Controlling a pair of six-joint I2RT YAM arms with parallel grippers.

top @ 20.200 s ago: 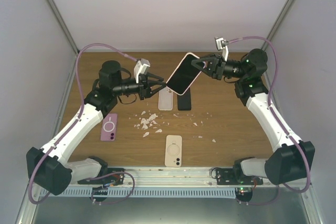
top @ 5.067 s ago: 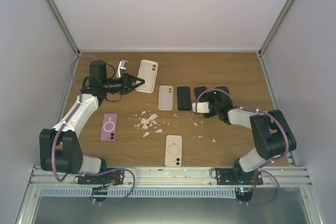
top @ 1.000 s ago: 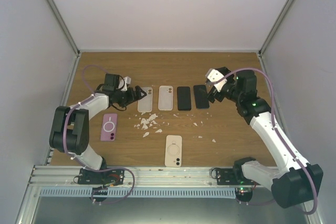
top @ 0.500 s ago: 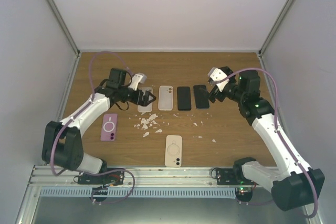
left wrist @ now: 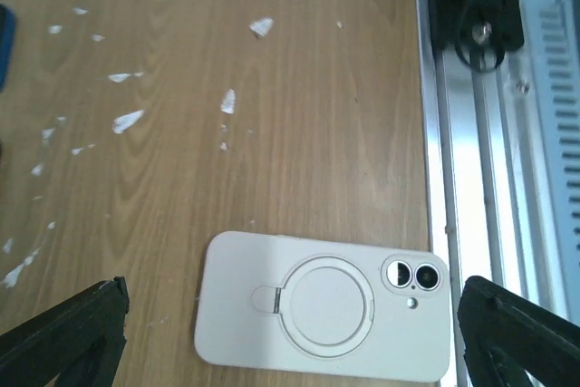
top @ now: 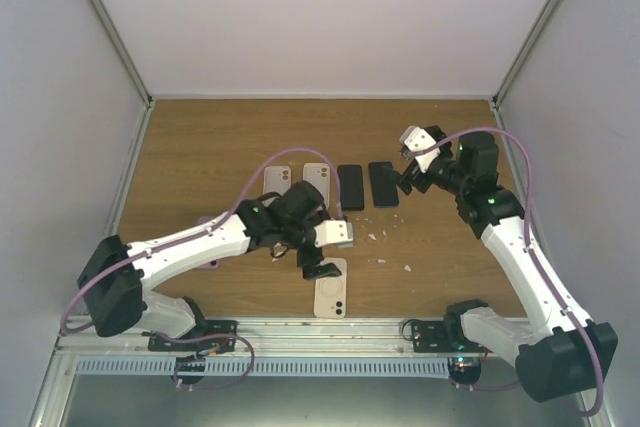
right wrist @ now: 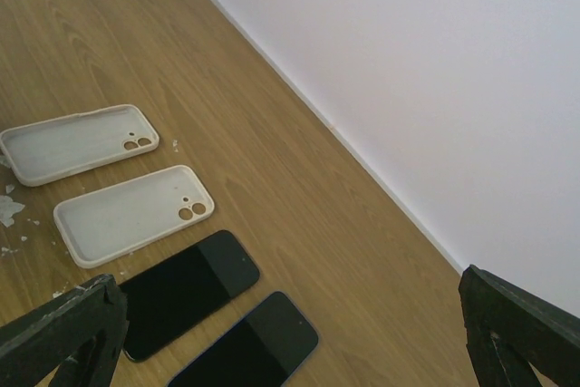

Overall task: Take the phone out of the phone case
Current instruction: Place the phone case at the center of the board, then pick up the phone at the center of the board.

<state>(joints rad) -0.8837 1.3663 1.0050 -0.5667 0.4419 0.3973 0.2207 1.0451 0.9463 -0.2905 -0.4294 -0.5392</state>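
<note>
Cased phone [left wrist: 323,304] now lies beneath the relocated left fingers [left wrist: 72,342].

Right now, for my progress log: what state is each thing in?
Beige ring-backed cased phone: face down, still in case.
Two off-white rounded cases: empty, hollow side up.
Two black bare phones: uncased, lying flat.
Left pincer: open, above the beige phone.
Right pincer: open, holding nothing.
</note>
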